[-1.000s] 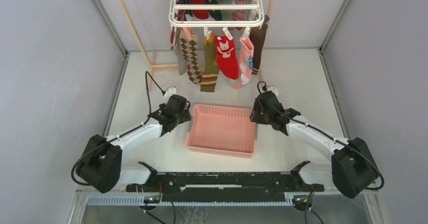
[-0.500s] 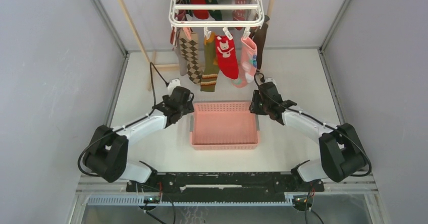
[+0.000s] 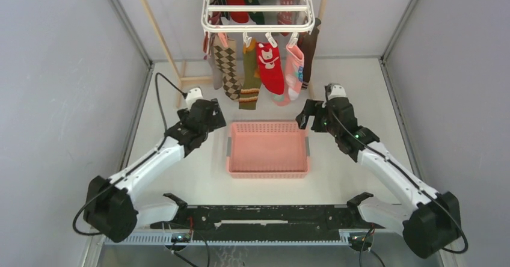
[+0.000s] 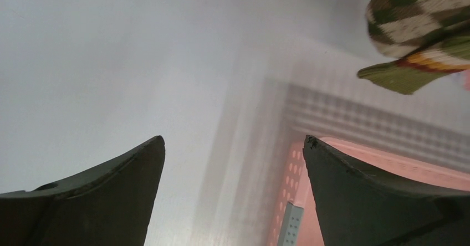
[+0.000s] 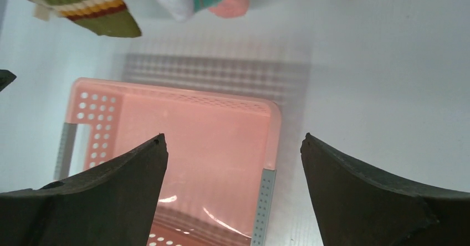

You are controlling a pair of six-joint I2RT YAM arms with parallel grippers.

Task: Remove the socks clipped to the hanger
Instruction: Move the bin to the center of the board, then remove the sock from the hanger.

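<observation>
The white hanger [image 3: 258, 26] hangs at the back centre with several socks clipped under it: a brown argyle sock [image 3: 227, 68], a green striped sock [image 3: 250, 82], a red sock [image 3: 270, 68], a pink sock [image 3: 293, 71] and a dark brown sock [image 3: 310, 50]. My left gripper [image 3: 215, 120] hovers open below and left of them, nothing between its fingers. The left wrist view shows that gripper [image 4: 234, 141] with the argyle sock's toe [image 4: 421, 13] up at the right. My right gripper [image 3: 304, 119] stands open below the pink sock. In its own view the right gripper [image 5: 233, 137] is empty, and the striped sock's toe [image 5: 88, 8] hangs above.
A pink slatted basket [image 3: 267, 171] sits on the table between the two grippers, directly under the socks; its rim shows in the right wrist view [image 5: 177, 93]. Light wooden rack poles [image 3: 157, 32] lean at the back left. Grey walls close in both sides.
Both grippers held the basket's sides and squared it under the socks. Both have now opened wide, let go and drawn away from it.
</observation>
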